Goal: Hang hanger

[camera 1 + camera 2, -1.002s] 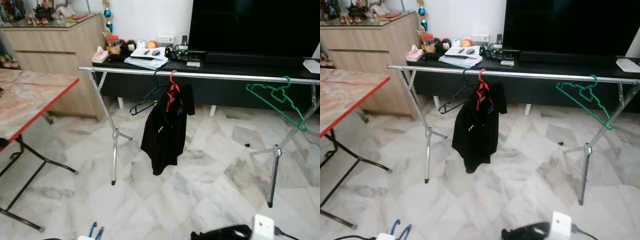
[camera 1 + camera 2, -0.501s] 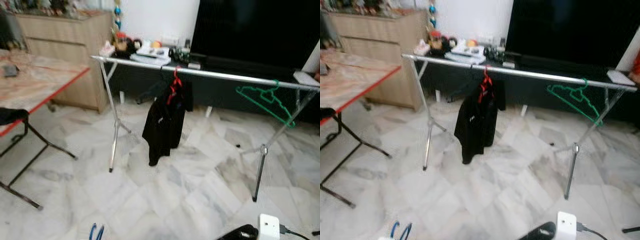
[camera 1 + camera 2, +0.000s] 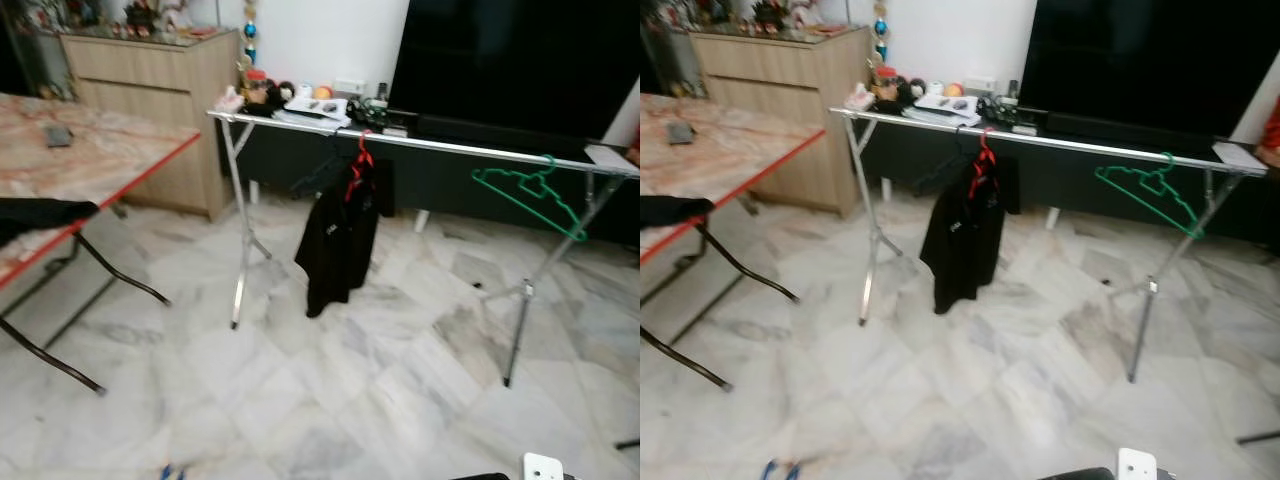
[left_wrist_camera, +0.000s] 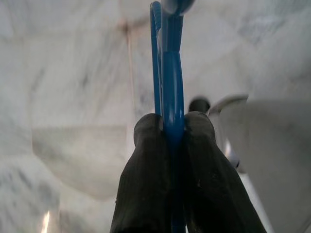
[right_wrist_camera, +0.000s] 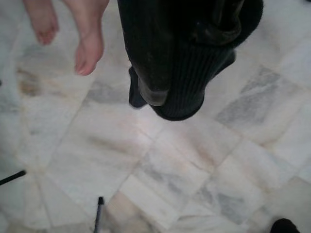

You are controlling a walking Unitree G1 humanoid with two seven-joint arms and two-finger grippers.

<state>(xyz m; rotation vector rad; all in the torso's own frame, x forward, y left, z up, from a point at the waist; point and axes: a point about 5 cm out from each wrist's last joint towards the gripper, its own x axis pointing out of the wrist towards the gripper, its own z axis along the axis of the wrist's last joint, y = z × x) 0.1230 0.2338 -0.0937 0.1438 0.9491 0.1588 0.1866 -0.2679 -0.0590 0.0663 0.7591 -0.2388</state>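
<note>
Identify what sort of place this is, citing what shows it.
Probably a home living room: a large dark television on a low black console, a wooden sideboard holding ornaments, and a metal clothes rail on marble flooring.

Open rail (image 3: 455,150) runs bare between the black shirt (image 3: 340,240) and green hanger (image 3: 530,190), with marble floor (image 3: 330,390) unobstructed ahead of the grippers.
</note>
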